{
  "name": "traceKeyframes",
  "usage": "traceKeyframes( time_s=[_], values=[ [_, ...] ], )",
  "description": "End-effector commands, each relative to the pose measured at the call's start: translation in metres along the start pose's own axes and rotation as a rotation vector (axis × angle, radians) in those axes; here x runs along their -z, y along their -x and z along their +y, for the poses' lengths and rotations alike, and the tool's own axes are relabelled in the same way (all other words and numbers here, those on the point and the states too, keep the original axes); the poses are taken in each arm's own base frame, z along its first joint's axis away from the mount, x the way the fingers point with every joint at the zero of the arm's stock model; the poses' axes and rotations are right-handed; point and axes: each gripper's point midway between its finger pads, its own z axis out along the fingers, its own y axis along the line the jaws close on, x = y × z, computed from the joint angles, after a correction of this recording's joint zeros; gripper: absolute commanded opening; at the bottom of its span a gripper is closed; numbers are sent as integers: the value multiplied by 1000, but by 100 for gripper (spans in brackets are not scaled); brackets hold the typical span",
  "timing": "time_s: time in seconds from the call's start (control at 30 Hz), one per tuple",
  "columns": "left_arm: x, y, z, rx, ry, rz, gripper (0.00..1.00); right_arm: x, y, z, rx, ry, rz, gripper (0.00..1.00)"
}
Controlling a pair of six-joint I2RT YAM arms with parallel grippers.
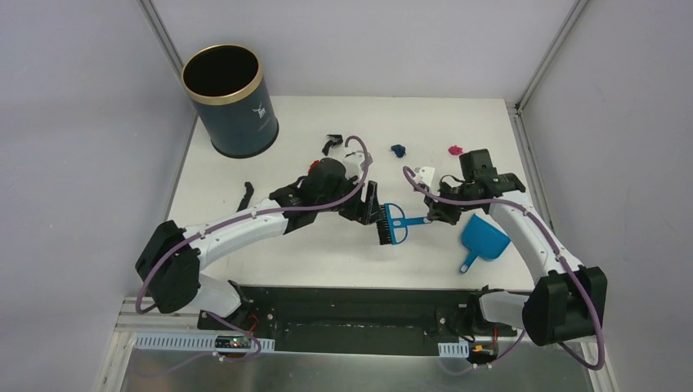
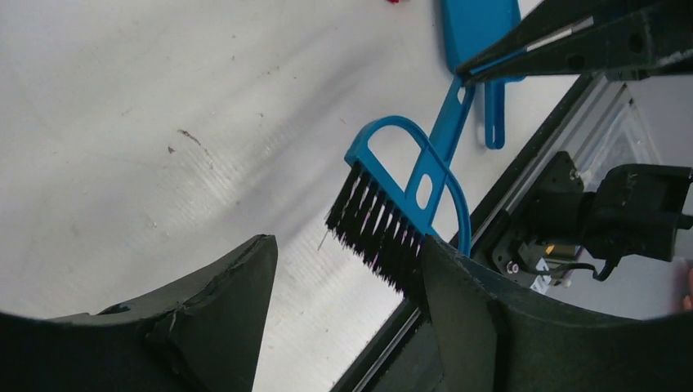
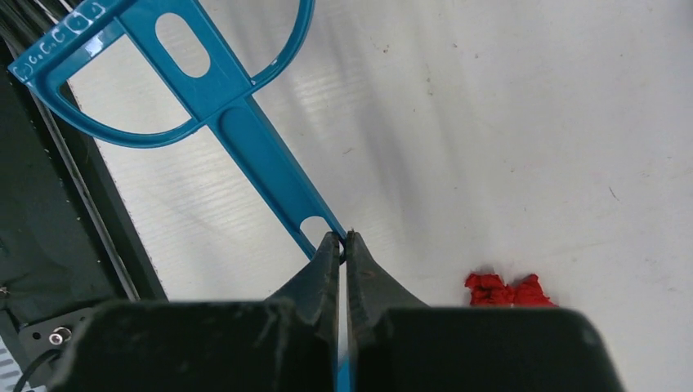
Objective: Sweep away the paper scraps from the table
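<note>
A blue hand brush [image 1: 394,222] with black bristles is held up over mid-table, and my right gripper [image 1: 433,217] is shut on the tip of its handle [image 3: 278,180]. The right wrist view shows both fingertips pinching that tip, with the gripper [image 3: 344,237] closed tight. My left gripper [image 1: 374,214] stands open at the bristle side; in its wrist view the bristles [image 2: 376,237] touch the right finger [image 2: 458,302] while the left finger stays apart. Paper scraps lie on the table [image 1: 245,253]: black [image 1: 331,144], dark blue [image 1: 398,150], magenta [image 1: 455,150], a black strip [image 1: 245,196], and red [image 3: 508,290].
The blue dustpan [image 1: 484,239] lies near the right arm, also showing as the dustpan [image 2: 478,33] in the left wrist view. A dark blue gold-rimmed bin [image 1: 229,102] stands at the far left corner. Grey walls close in both sides, and the black front edge [image 1: 359,294] runs below.
</note>
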Motion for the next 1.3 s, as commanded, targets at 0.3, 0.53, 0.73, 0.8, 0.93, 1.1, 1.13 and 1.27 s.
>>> traceKeyframes(
  time_s=[0.3,0.53,0.73,0.8,0.93,1.1,1.13,1.27],
  values=[
    [-26,13,-23,283,-491,66,49,4,22,13,-123,-15,-122,0],
    [-35,5,-30,358,-587,132,32,1,24,10,-124,-20,-118,0],
    [-36,7,-34,383,-667,134,3,-3,22,10,-144,-28,-127,0],
    [-32,12,-35,384,-704,110,0,-4,23,8,-169,-39,-133,0],
    [-26,20,-35,350,-746,96,0,12,42,1,-301,-32,-222,26],
    [5,35,-45,107,-771,58,0,59,79,-18,-623,99,-497,61],
    [10,32,-45,74,-754,68,0,69,87,-21,-670,149,-549,63],
    [30,37,-51,-53,-754,29,0,77,100,-18,-776,375,-645,68]
  ],
)
